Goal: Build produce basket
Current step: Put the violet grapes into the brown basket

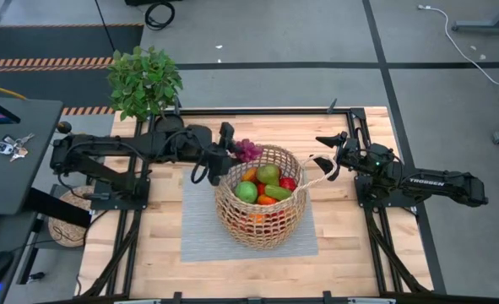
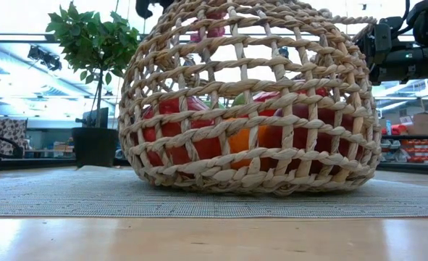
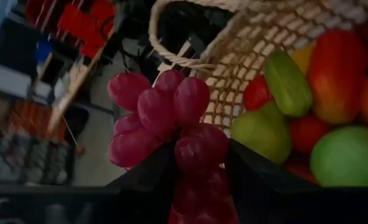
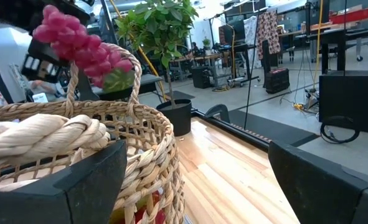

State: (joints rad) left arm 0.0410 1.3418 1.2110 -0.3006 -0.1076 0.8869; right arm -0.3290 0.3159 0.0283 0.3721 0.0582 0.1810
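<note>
My left gripper [image 1: 230, 152] is clamped on a bunch of purple grapes [image 1: 248, 149], holding it in the air just above the near rim of the basket [image 1: 232, 215], beside one of its loop handles [image 3: 171, 59]. Directly beyond and below the grapes, the basket already holds a green apple [image 1: 246, 192], a pear [image 1: 268, 174], a red apple [image 1: 288, 183], an orange [image 1: 250, 176] and a green cucumber [image 1: 278, 192]. The basket stands on a grey mat [image 1: 200, 228] in the middle of the wooden table [image 1: 148, 245]. Across the basket, my right gripper [image 1: 327, 160] has its fingers wide apart, with the far loop handle [image 1: 310, 177] lying between them. Behind my left arm, a leafy potted plant [image 1: 144, 81] stands at the table's back edge. Off the table on that side, keys [image 1: 9, 147] rest on a grey desk [image 1: 13, 181].
</note>
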